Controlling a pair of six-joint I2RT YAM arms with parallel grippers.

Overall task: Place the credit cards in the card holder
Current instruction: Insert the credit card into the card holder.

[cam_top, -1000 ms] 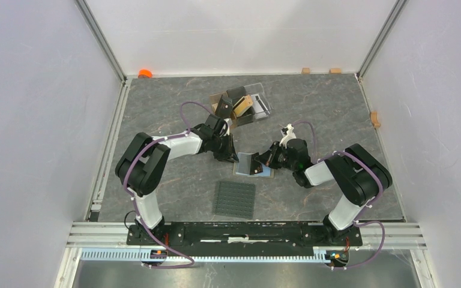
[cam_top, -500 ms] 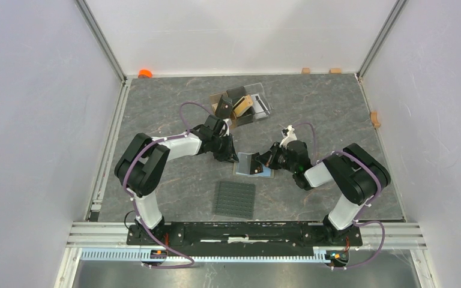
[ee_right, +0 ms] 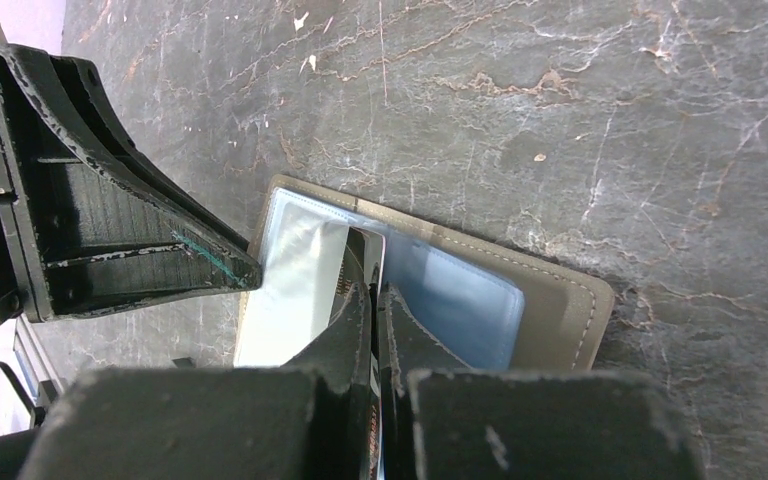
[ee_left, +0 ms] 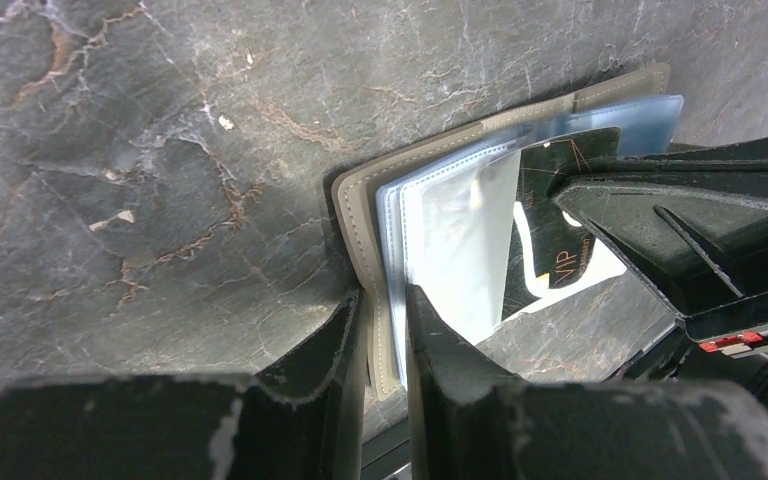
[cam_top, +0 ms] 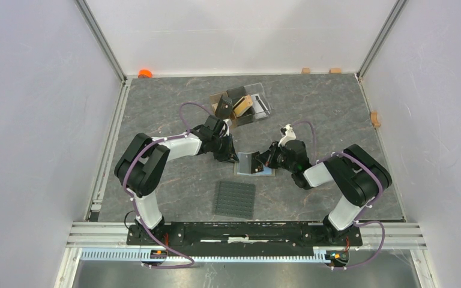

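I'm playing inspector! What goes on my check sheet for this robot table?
Surface: dark marbled table.
Job's things: card holder lying open; black card at its clear pockets, how far in cannot be told; more cards in the clear stand.
Clutter: studded mat; orange object; wooden blocks along the edges.
Grippers: left gripper jaws shut on the holder's edge; right gripper jaws shut on the black card.
Cables: purple cables on both arms; no snag seen.
Surroundings: white walls; nothing else seen.
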